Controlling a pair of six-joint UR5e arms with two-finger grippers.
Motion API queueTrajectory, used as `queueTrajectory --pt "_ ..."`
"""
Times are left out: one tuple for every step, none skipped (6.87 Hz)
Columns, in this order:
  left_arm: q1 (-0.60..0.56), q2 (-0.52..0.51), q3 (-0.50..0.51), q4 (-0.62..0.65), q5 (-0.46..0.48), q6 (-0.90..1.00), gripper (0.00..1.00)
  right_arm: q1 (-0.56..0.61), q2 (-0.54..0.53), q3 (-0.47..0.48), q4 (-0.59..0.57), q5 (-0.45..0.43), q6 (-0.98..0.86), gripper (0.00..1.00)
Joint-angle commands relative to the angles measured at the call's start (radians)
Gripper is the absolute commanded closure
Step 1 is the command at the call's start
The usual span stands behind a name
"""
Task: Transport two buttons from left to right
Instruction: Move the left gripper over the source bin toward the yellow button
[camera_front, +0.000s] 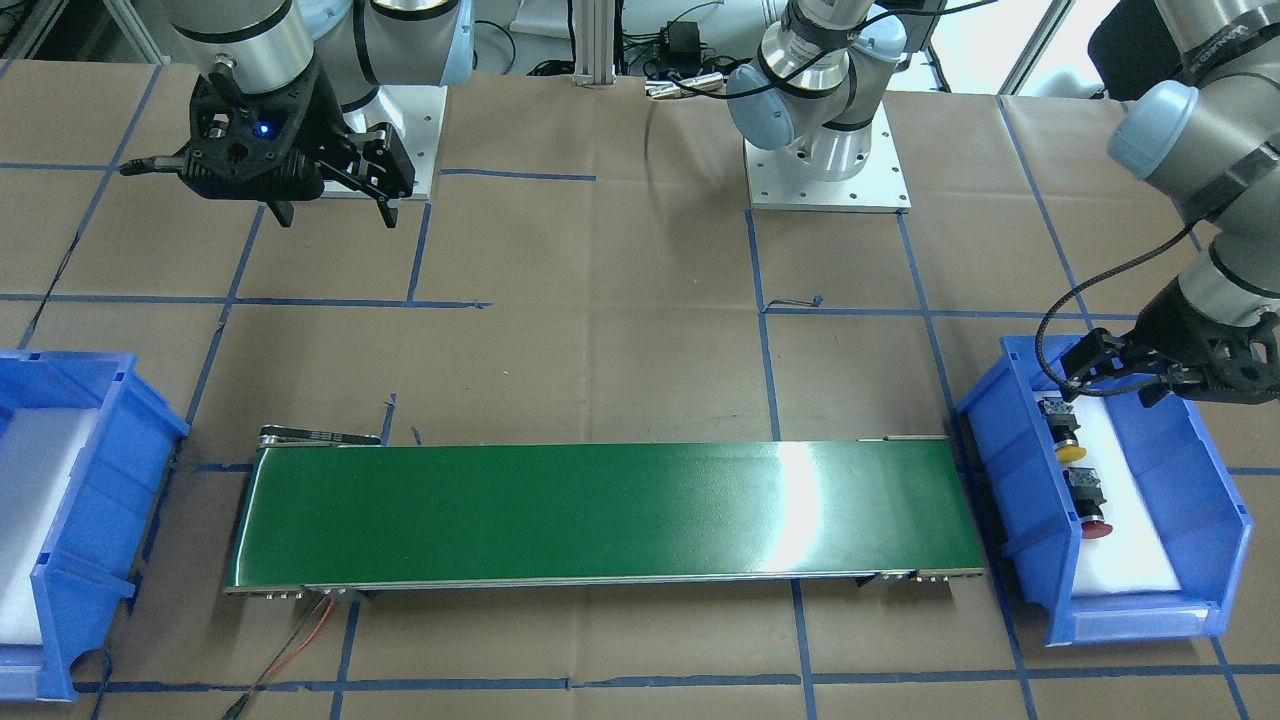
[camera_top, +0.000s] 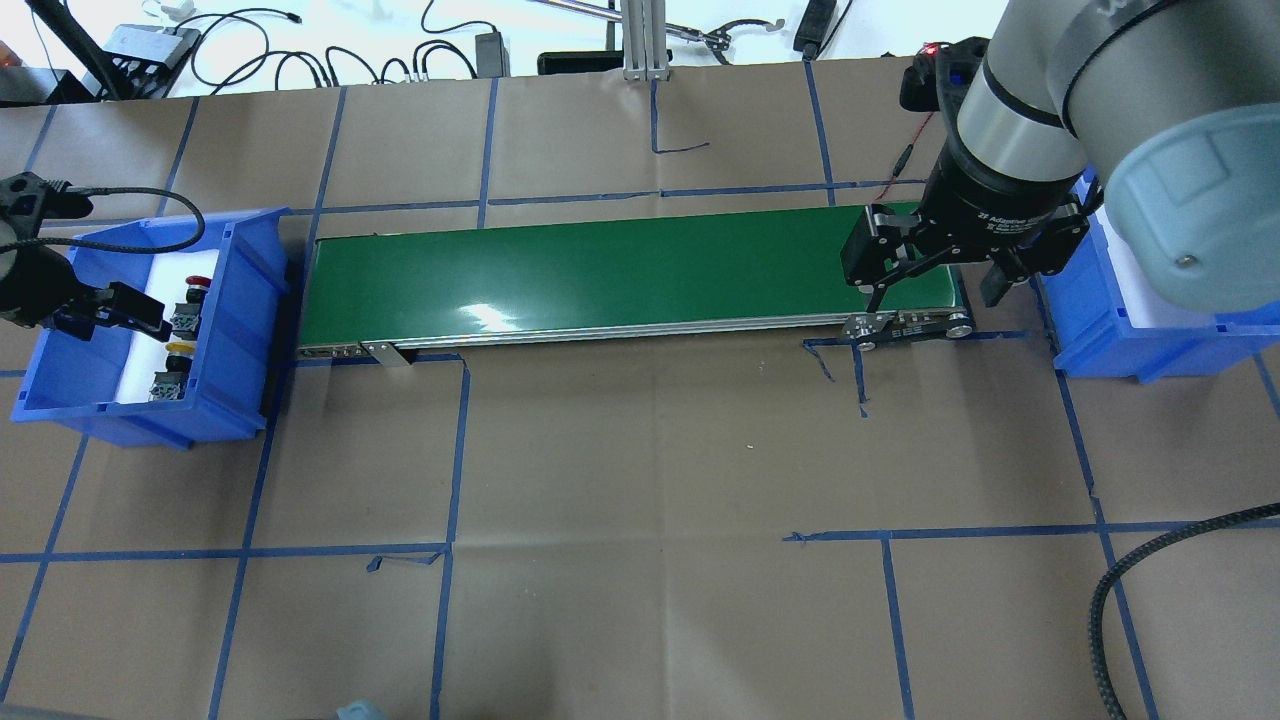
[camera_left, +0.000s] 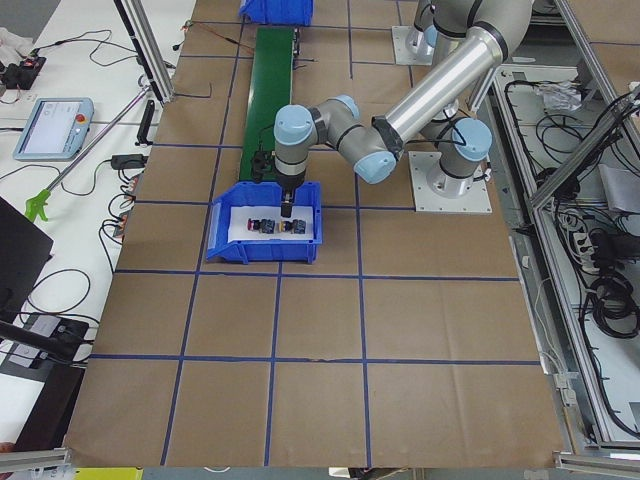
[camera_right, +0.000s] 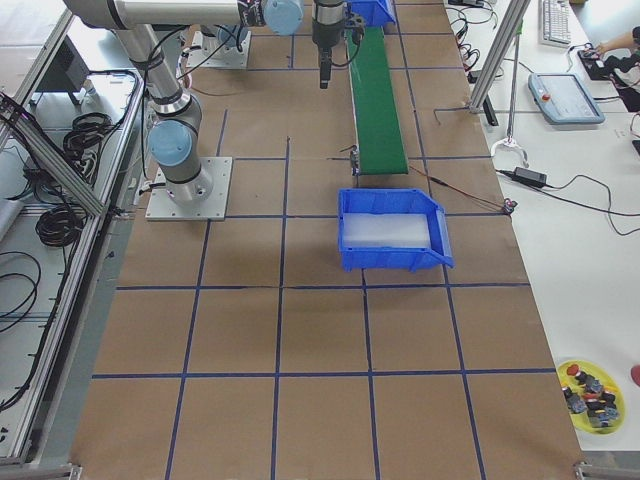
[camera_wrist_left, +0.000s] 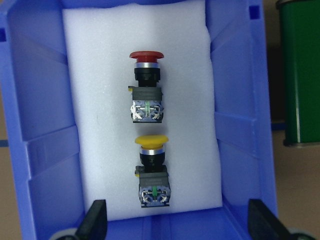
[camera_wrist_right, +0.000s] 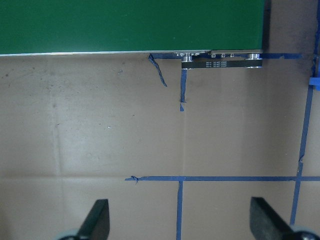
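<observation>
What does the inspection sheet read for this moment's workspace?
Surface: brown paper table with blue tape grid, green conveyor belt.
Job's things: red button and yellow button lie in the left bin; right bin holds no button.
Clutter: nothing seen.
Pincers: left pincer open above the buttons; right pincer open, empty.
Cables: black cable over left bin.
Surroundings: yellow dish of parts on side bench.

The left arm (camera_left: 445, 82) stretches far out to its side, wrist turned straight down. Its left gripper (camera_front: 1112, 386) hangs low with the 2 jaws spread wide and empty. The right arm (camera_top: 1010, 120) bends over, and its right gripper (camera_top: 935, 290) also points down, jaws apart and empty.
</observation>
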Motion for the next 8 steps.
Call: queueTrajectory --pt "0.012 -0.037 -0.027 0.049 0.000 0.014 0.01 0.000 0.000 0.000 0.000 0.000 0.000 0.00" --pt "0.022 -0.058 -0.029 0.088 -0.002 0.017 0.01 0.000 0.000 0.000 -0.001 0.000 0.000 0.00" --pt "0.024 -0.074 -0.030 0.095 0.000 0.019 0.01 0.000 0.000 -0.002 -0.001 0.000 0.000 0.00" --pt "0.024 -0.103 -0.032 0.121 -0.002 0.017 0.01 0.000 0.000 -0.002 -0.001 0.000 0.000 0.00" --pt "0.024 -0.133 -0.038 0.162 0.000 0.017 0.01 0.000 0.002 -0.002 -0.001 0.000 0.000 0.00" --pt "0.021 -0.138 -0.043 0.162 0.000 0.014 0.01 0.000 0.002 -0.002 -0.001 0.000 0.000 0.00" --pt "0.021 -0.144 -0.056 0.162 -0.002 0.008 0.01 0.000 0.003 -0.002 -0.001 0.000 0.000 0.00" --pt "0.021 -0.141 -0.090 0.172 -0.002 -0.005 0.01 0.000 0.003 -0.002 -0.001 0.000 0.000 0.00"
